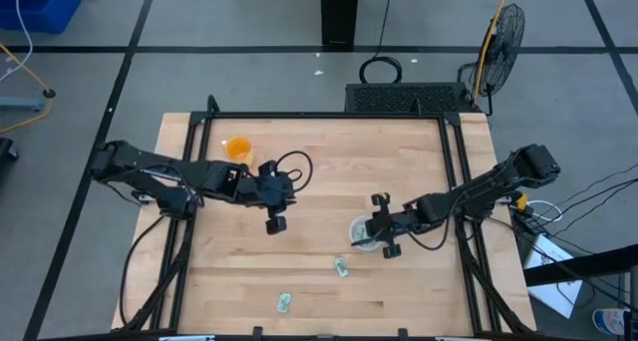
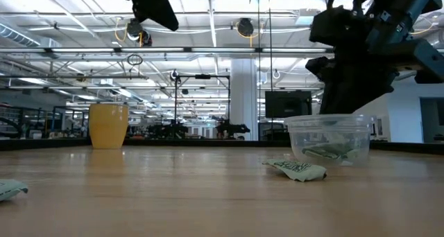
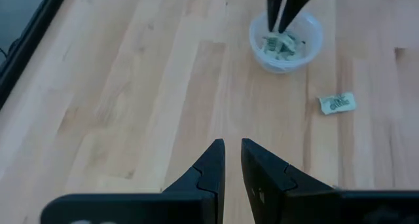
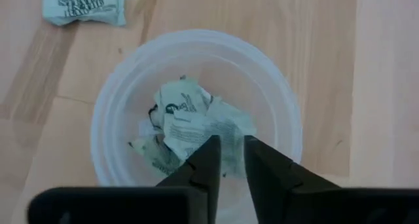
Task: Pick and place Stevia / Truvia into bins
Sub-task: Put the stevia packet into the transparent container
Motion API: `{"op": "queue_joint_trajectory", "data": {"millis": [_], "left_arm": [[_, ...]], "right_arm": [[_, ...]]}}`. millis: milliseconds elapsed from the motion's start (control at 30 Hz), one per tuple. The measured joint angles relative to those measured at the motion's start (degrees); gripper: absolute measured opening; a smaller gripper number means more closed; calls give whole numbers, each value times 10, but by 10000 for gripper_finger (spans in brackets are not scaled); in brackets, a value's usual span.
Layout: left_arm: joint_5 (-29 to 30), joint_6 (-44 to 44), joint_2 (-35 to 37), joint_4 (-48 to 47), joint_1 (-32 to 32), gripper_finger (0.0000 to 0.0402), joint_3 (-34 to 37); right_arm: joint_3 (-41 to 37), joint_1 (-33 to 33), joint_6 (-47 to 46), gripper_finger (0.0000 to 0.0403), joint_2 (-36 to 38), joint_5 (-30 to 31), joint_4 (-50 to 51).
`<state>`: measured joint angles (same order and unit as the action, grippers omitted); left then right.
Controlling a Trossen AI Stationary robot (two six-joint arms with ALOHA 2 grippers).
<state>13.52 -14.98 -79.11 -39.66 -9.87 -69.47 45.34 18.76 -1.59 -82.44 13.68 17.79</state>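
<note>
The clear cup [image 1: 361,233] stands toward the table's right and holds several crumpled green-and-white sachets [image 4: 190,122]. My right gripper [image 4: 230,153] hangs at a slant over the cup's mouth, part open and empty. Two more sachets lie flat on the wood nearer the near edge: one [image 1: 341,267] just beside the cup, also seen in the low view [image 2: 295,169], and one [image 1: 284,302] farther left. My left gripper [image 3: 233,152] is part open, holds nothing and hovers above bare wood near the table's middle [image 1: 276,221]. My right gripper holds nothing between its two fingertips, coming from above and pointing down into the cup. The sachets in the cup lie below the fingers.
An orange cup [image 1: 237,148] stands upright toward the far left of the table, also seen in the low view [image 2: 108,125]. A black frame [image 1: 454,142] borders the wooden top. Bare wood lies between the two arms and along the near edge.
</note>
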Motion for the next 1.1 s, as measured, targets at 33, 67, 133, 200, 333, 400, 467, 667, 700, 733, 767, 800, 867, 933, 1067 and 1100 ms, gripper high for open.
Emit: {"op": "queue_joint_trajectory", "data": {"millis": [33,67,133,200,333,400,467,667,700,733,767,800,867,933,1067,1100], "left_arm": [[0,0,0,-1,-2,58,0],[0,-1,0,1,-4,58,0],[-1,-1,0,1,-10,58,0],[-4,-1,0,1,-17,58,0],[-13,-6,0,1,-36,58,0],[-13,-8,0,0,-46,58,0],[-12,-8,0,1,-56,58,0],[-13,-13,0,4,-87,58,0],[-12,-17,0,4,-90,58,0],[-11,-19,0,4,-93,58,0],[-9,-20,0,4,-96,58,0],[-6,-19,0,6,-99,58,0],[8,-20,0,9,-106,58,0],[30,-18,3,9,-114,58,0],[46,-17,5,8,-124,58,0],[46,-17,4,8,-127,58,0]], "right_arm": [[0,0,6,72,0,3,-1],[0,1,9,80,1,13,-1],[0,1,14,94,10,40,-1],[4,0,23,104,22,54,-1],[26,2,23,116,45,54,-20],[40,9,27,118,52,39,-44],[52,19,37,118,50,26,-68],[101,64,56,121,-5,26,-77],[112,71,62,122,-18,26,-77],[125,78,69,123,-33,26,-77],[139,83,77,123,-49,26,-77],[153,88,84,123,-64,26,-77],[179,93,88,123,-96,25,-73],[203,93,81,123,-125,25,-55],[234,86,48,123,-183,-21,-20],[239,83,41,123,-196,-35,-18]]}}
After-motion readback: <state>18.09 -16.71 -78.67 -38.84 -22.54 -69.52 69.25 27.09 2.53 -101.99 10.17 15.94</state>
